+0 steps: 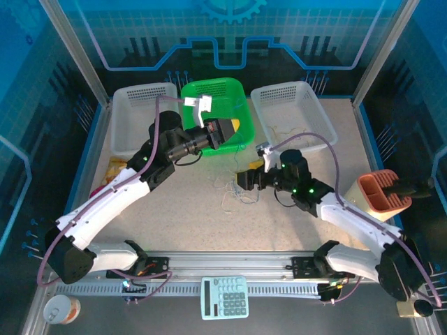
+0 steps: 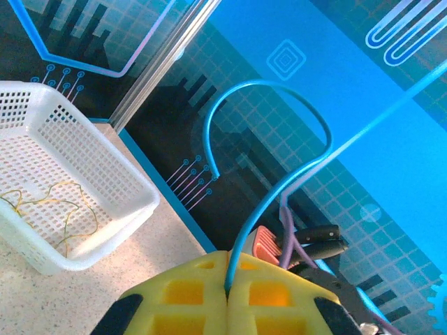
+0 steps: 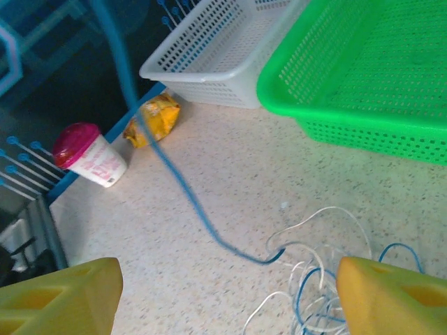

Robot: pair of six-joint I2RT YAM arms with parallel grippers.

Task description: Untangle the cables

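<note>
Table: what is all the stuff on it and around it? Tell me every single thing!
Green basket: one, green, back middle.
White baskets: two, white, back left and back right.
Tangle of cables: one heap, white and blue, middle of the table.
Blue cable: one, blue, pinched in the left gripper.
Yellow cable: one, yellowish, inside a white basket.
Calculator: one, pale green, near edge.
Cup: one, white with a pink lid, left edge.
Packet: one, yellow, left edge.
Holder: one, orange-pink, right side.
Left gripper: yellow fingers, shut on the blue cable, over the green basket.
Right gripper: yellow fingers, open, over the tangle.
</note>
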